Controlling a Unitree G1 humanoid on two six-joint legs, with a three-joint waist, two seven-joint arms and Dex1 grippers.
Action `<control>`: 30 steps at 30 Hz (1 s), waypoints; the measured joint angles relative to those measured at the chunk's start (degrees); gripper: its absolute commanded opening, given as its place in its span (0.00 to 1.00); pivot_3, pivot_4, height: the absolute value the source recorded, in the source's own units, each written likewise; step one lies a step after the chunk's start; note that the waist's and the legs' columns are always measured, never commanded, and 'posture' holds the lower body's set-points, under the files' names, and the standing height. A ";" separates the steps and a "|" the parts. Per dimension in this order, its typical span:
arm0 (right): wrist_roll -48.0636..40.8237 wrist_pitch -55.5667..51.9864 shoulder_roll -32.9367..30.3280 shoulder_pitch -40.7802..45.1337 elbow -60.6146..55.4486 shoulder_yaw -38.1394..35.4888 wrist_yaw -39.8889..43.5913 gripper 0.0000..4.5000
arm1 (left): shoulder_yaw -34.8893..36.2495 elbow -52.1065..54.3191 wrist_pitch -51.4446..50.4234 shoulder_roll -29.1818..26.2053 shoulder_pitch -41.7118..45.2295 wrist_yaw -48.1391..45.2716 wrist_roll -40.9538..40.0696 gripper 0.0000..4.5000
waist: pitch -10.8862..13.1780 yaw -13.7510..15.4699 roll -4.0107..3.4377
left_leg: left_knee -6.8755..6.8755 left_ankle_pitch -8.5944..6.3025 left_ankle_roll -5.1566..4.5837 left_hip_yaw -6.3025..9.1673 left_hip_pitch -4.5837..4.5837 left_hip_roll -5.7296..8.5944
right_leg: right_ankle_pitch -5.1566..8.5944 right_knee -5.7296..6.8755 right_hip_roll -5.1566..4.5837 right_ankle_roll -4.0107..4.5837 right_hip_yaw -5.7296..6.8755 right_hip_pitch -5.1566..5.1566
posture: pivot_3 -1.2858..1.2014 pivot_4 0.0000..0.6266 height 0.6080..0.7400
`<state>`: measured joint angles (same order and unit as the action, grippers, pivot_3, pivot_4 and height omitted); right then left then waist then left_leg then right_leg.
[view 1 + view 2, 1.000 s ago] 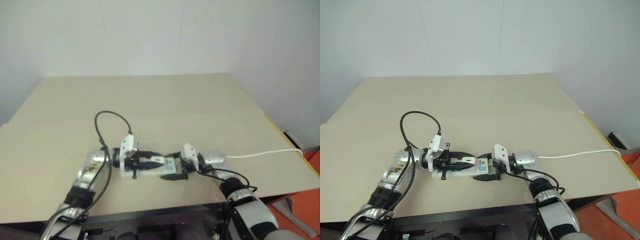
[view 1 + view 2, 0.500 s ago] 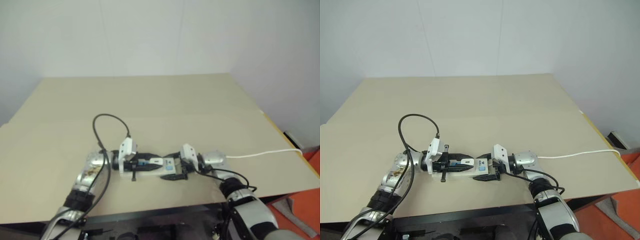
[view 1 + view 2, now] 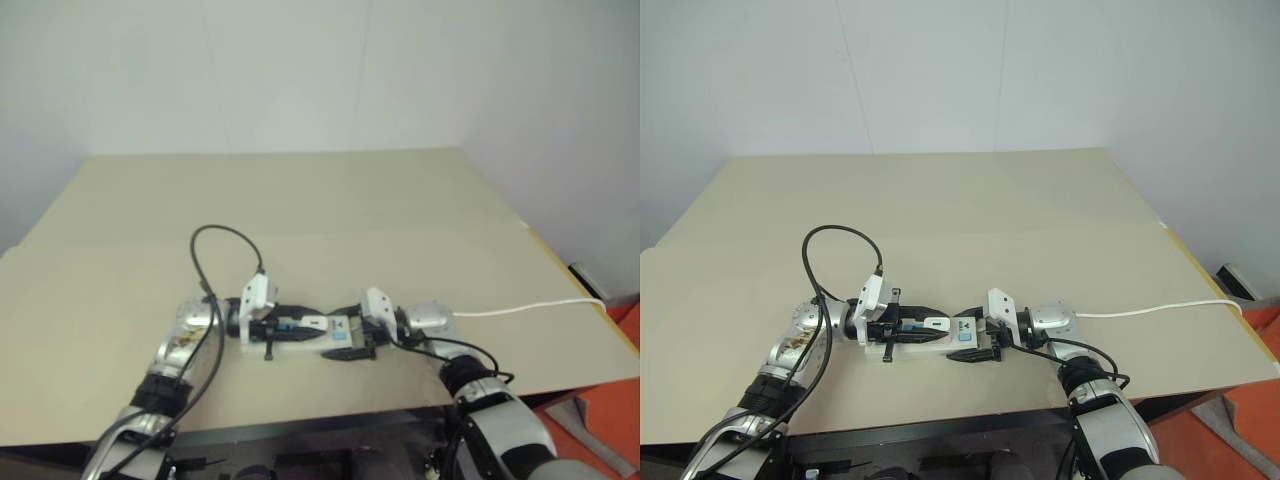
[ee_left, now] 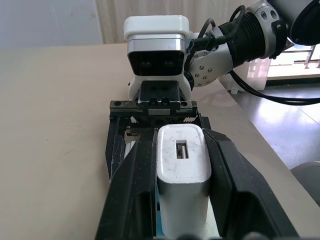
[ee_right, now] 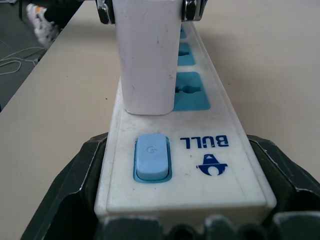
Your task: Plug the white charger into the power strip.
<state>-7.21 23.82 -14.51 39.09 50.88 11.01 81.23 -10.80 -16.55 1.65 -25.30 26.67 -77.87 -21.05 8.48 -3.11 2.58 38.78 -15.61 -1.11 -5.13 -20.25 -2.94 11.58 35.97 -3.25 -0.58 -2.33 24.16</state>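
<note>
Right wrist view: white charger (image 5: 146, 55) stands seated on power strip (image 5: 200, 150) near table's near edge. Left gripper (image 4: 172, 175) clamped on charger, right gripper (image 3: 975, 343) clamped on strip end. Judged left: release.

Both forearms are silver metal with black banded joints near the elbows. A black cable loops up from the left forearm to its white wrist box. The left claw (image 3: 290, 322) has two long black tapering fingers (image 4: 131, 200). The right claw (image 3: 345, 345) carries a white camera block (two dark lenses), with a toothed black rail beneath it.
</note>
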 measured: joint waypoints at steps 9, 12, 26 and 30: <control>0.00 0.01 0.00 0.01 0.12 -0.07 0.00 0.76 | 0.00 1.78 -1.60 -0.26 -0.55 1.26 0.02 0.23 | -0.01 0.04 0.00 | 0.00 0.00 0.00 0.01 0.00 0.00 | 0.01 -0.01 -0.01 0.00 0.00 0.00 | 0.52 0.24 1.00; 0.00 0.01 0.00 0.01 0.13 -0.08 -0.01 0.76 | -0.02 3.03 -3.21 -0.49 -0.76 1.90 0.02 0.23 | -0.01 0.05 0.00 | -0.01 0.00 0.00 0.01 0.00 0.00 | 0.02 -0.02 -0.01 -0.03 0.00 0.00 | 0.52 0.24 1.00; 0.10 0.04 0.12 0.24 0.26 -0.06 0.02 0.76 | -0.63 2.70 -6.74 -2.22 -1.29 1.70 1.87 1.00 | -0.01 -0.05 -0.02 | -0.07 0.00 0.00 0.02 -0.04 -0.01 | 0.22 -0.03 -0.03 -0.28 -0.01 0.07 | 0.52 0.24 1.00; 0.10 0.04 0.14 0.26 0.25 -0.07 0.01 0.76 | -0.57 2.69 -6.71 -2.67 -0.97 0.97 1.96 1.00 | 0.00 -0.07 -0.02 | -0.07 0.00 0.00 0.02 -0.05 -0.01 | 0.23 -0.04 -0.02 -0.28 -0.01 0.09 | 0.52 0.24 1.00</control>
<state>-7.11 23.86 -14.37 39.35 51.13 10.95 81.24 -11.37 -13.86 -5.06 -27.97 25.70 -76.90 -19.09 8.47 -3.18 2.56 38.71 -15.61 -1.11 -5.11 -20.31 -2.95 11.81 35.93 -3.28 -0.86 -2.35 24.25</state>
